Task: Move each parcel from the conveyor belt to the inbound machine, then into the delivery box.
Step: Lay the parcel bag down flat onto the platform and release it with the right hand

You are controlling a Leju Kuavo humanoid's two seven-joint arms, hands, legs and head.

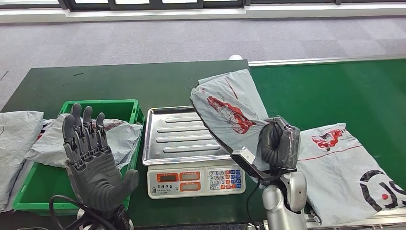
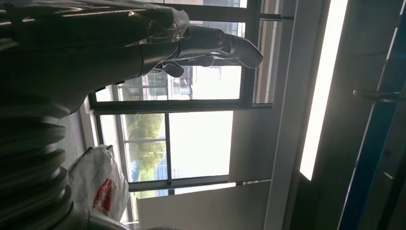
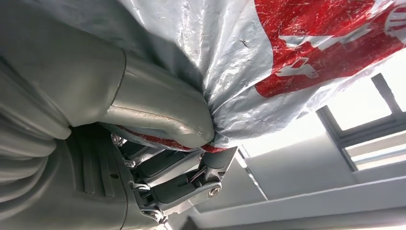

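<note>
Setting: grey carpet is seen across the top of the head view, with a dark green table (image 1: 119, 81) at centre left and a brighter green conveyor belt (image 1: 335, 91) at upper right.
Held parcel: a grey plastic mailer bag with red print (image 1: 227, 108) is lifted at centre frame, tilted, its lower end gathered in the right hand (image 1: 278, 143); part of it hangs over the right edge of the scale tray.
Right hand: it is clenched on the bag's bunched film, thumb (image 3: 163, 112) pressing the plastic against the darker fingers (image 3: 177, 184) in the right wrist view. A gathered fold is judged to be gripped because thin slack film offers no firm edge.
Parcel look: crinkled, glossy and limp, with a red graphic on pale grey; it is likely to sag and swing when carried.
Inbound machine: a white electronic scale with a ribbed steel tray and keypad (image 1: 184, 136) sits at lower centre, its tray bare. The bag is judged to be on its way onto it.
Delivery box: a green plastic crate (image 1: 103, 106) stands at lower left, just beside the scale, with a grey bag (image 1: 119, 134) already inside.
Left hand: the left hand (image 1: 91, 158) is raised at lower left, released, fingers apart, nothing held, probably kept ready for the crate step.
Waiting parcel: another grey mailer with red and black print (image 1: 349, 167) lies at lower right on the belt.
</note>
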